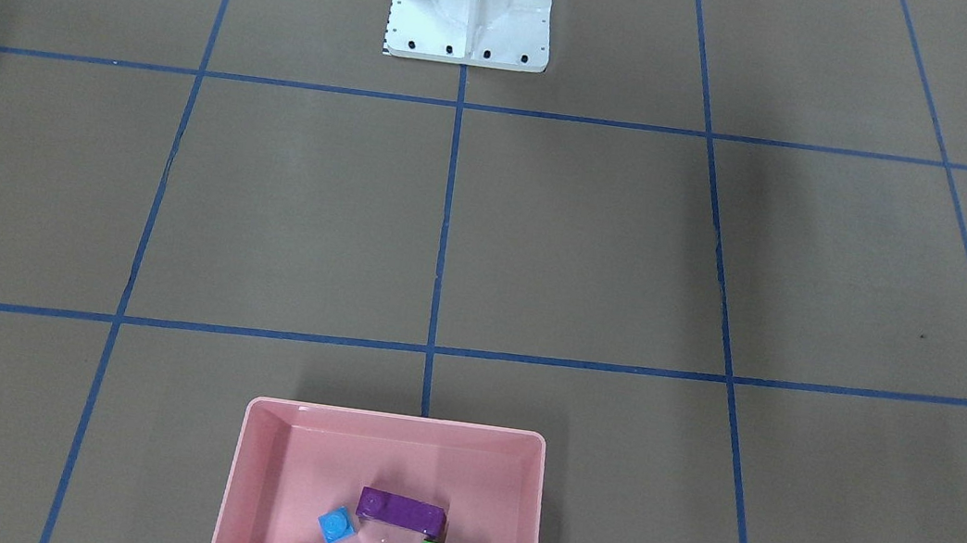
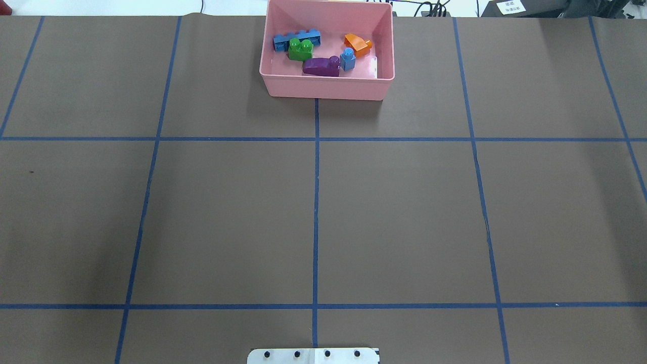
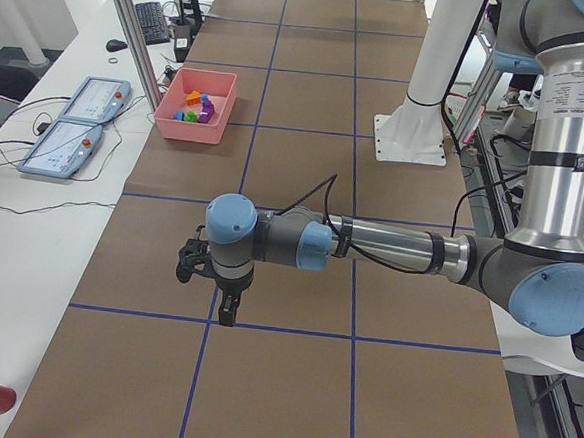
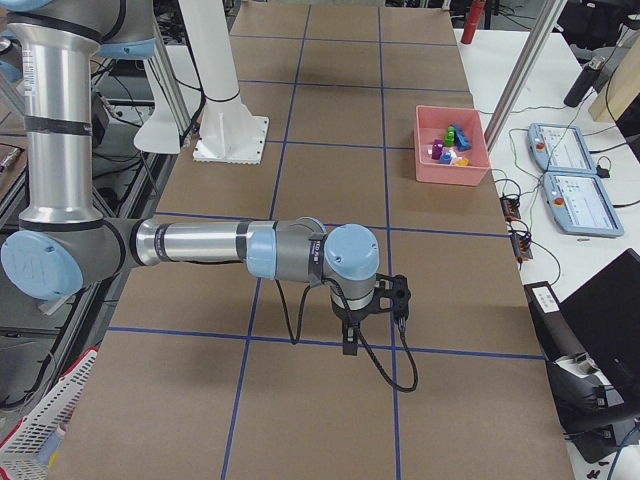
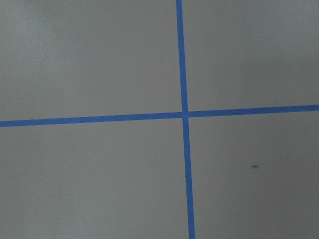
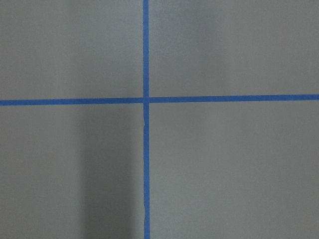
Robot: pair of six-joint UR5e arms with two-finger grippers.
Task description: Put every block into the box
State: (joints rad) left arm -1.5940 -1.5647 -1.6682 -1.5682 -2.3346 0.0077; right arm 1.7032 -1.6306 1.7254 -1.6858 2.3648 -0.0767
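The pink box [image 2: 326, 92] stands at the table's far edge from the robot, on the centre line. All the blocks in view lie inside it: purple [image 2: 322, 66], green [image 2: 301, 49], long light-blue [image 2: 296, 38], orange [image 2: 358, 44] and small light-blue [image 2: 347, 59]. My left gripper [image 3: 227, 310] hangs over the table far from the box and shows only in the exterior left view, so I cannot tell its state. My right gripper [image 4: 350, 345] shows only in the exterior right view, likewise far from the box, state unclear. Both wrist views show only table and tape.
Blue tape lines divide the brown table into squares. The white robot base [image 1: 471, 8] stands at the robot's side. Beyond the box's edge of the table lie two teach pendants [image 3: 78, 124], cables and a laptop [image 4: 600, 330].
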